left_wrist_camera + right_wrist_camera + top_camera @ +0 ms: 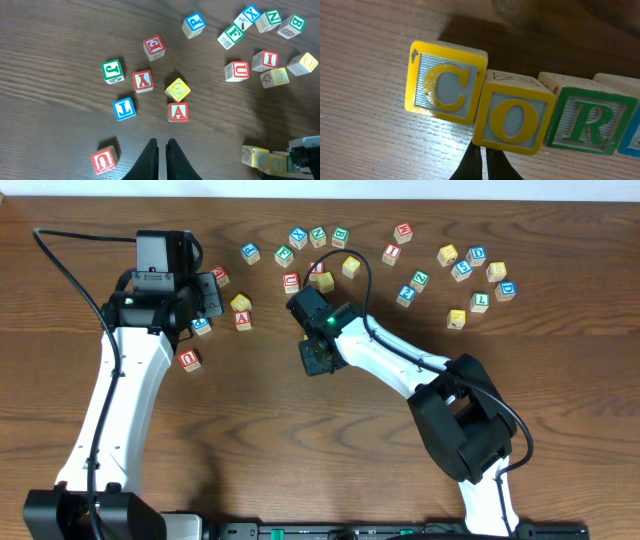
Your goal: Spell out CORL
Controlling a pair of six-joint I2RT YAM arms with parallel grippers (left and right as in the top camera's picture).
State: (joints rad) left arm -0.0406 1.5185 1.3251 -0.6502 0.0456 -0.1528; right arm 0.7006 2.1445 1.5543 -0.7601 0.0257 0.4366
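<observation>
Right hand (481, 162) hangs just before the row on the worktop (365, 125), fingers pressed together on nothing; the left hand (161, 159) is likewise closed and empty. C block (445, 82), O block (512, 120) and R block (590, 120) stand side by side, a blue block (632, 137) cut off at the end. Wooden cubes, likely light, stiff and quick to skid: pinch opposite flat sides; bare worktop lies beyond the slightly askew C.

Red A cube (178, 112) & red U cube (103, 161) on wood tbl (50, 50).
</observation>
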